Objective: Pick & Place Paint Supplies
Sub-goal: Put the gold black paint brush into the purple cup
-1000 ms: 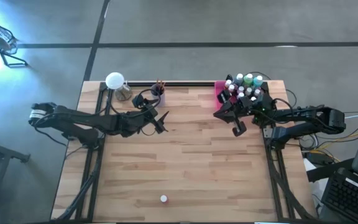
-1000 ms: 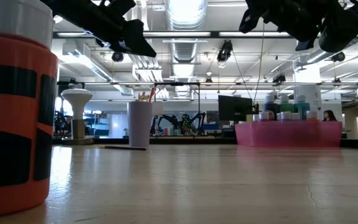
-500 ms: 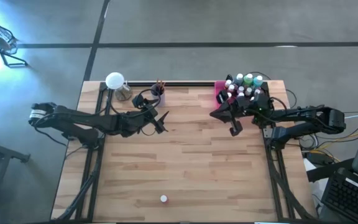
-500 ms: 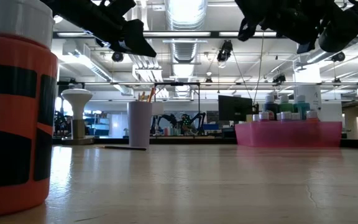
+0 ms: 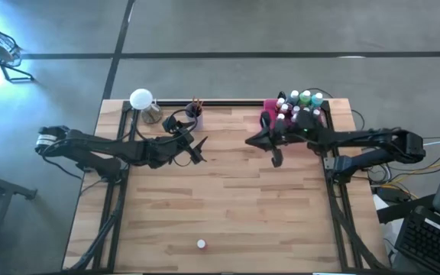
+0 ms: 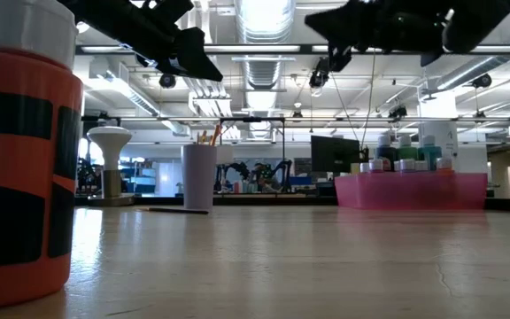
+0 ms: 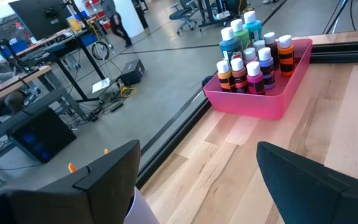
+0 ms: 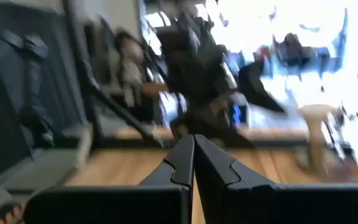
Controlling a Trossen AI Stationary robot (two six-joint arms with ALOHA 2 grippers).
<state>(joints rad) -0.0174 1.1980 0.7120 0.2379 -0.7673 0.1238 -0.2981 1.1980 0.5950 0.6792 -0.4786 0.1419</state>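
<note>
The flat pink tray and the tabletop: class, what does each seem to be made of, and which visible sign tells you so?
The flat pink rectangular tray looks like moulded plastic: one even colour, smooth thin walls, rounded corners and a soft sheen. The pale tabletop looks like wood, probably jointed planks: it shows parallel strips in varied tan tones with grain lines and a light satin gloss. Neither can be confirmed by look alone.

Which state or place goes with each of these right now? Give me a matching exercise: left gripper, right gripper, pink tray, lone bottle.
Column 1:
1. left gripper
2. right gripper
3. pink tray
4. lone bottle

Column 2:
A. shut, empty, over the table beside the tray
B. standing alone near the table's front edge
C. open, empty, beside the lilac cup
D. at the back right corner, full of paint bottles

Pairs: 1-C, 2-A, 3-D, 4-B
</note>
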